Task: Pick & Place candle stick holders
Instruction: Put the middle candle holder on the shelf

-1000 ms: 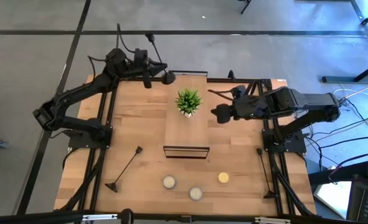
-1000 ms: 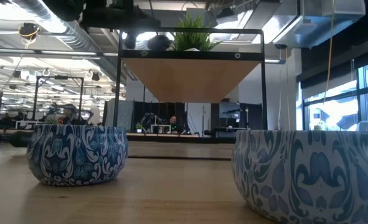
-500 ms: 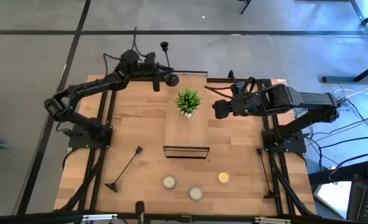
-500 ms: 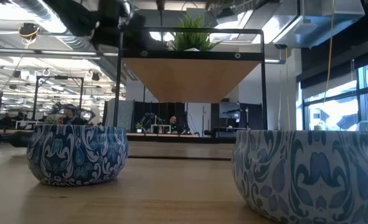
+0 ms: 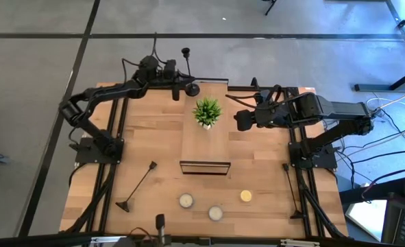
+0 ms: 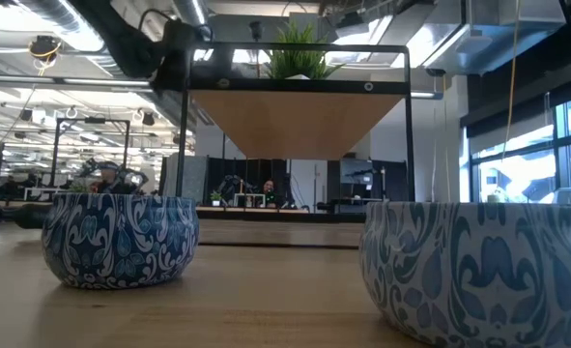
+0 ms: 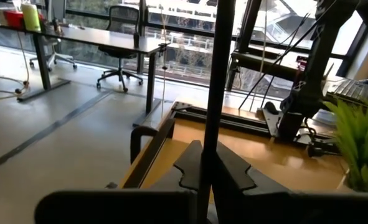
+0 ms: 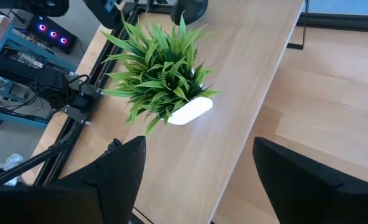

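My left gripper (image 5: 181,84) is at the table's far edge, shut on a black candle stick holder (image 5: 188,68) that stands upright. Its round base (image 5: 193,89) is at the far left corner of the wooden shelf (image 5: 205,147); whether it touches the shelf I cannot tell. A second holder (image 5: 138,185) lies on the table at the near left. A third thin black rod (image 5: 290,191) is at the right edge. My right gripper (image 5: 240,121) hovers open just right of the green plant (image 5: 207,111). My left gripper pinches the holder's thin stem (image 7: 217,118) between its two fingers (image 7: 190,168). The fingers are level, coming from the table's left and lying across the stem. The stem stands upright and rises well above the fingers.
The potted plant (image 8: 162,68) stands on the shelf's far half. Two white candles (image 5: 186,200) (image 5: 216,213) and a yellow one (image 5: 246,195) sit near the front edge; the low view shows them as blue patterned tins (image 6: 121,240). Bare wood lies on either side of the shelf.
My left gripper has carried the holder down and toward the table's right, to the shelf's far left corner, staying shut on the stem. The holder's top has swung rightward with it and the holder now stands upright.
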